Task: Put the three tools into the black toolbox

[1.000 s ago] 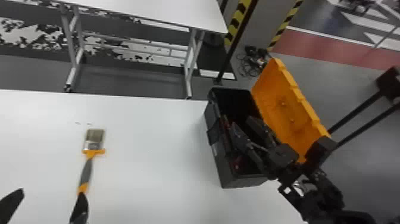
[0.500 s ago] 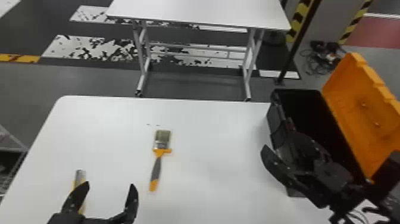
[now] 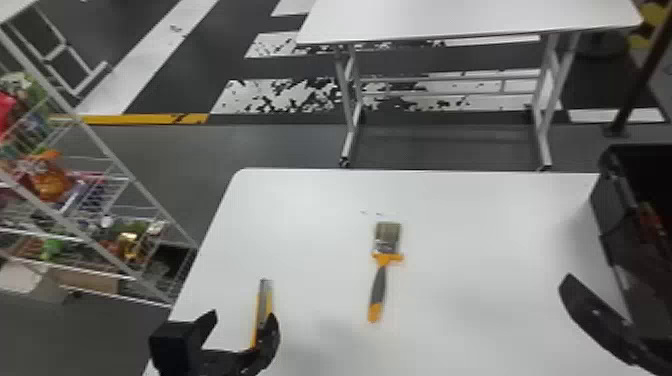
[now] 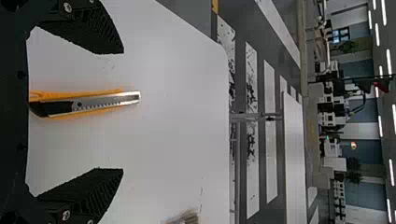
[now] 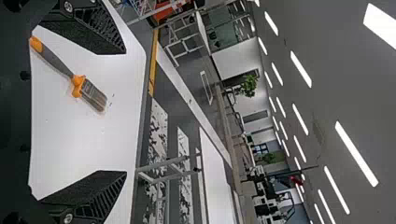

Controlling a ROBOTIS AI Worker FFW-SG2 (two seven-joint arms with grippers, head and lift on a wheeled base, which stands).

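Head camera is swinging left; black toolbox (image 3: 611, 222) is now sitting at 3 o'clock from the brush; my right gripper (image 5: 125, 112) is backing away from it, spread and empty; my left gripper (image 4: 122, 112) is hanging wide about the knife (image 4: 100, 102), 8 o'clock; brush (image 3: 379, 285) is lying mid-table; I'm judging two tools are remaining, knife coming next.

Beyond the near white table (image 3: 480, 280), another white table (image 3: 465, 17) stands on metal legs (image 3: 543, 140) over patchy floor stripes (image 3: 232, 97). To the left, a wire rack (image 3: 107, 150) holds what is probably an orange packet (image 3: 50, 182). The right wrist view shows a green plant (image 5: 248, 86) and ceiling lights (image 5: 356, 154).
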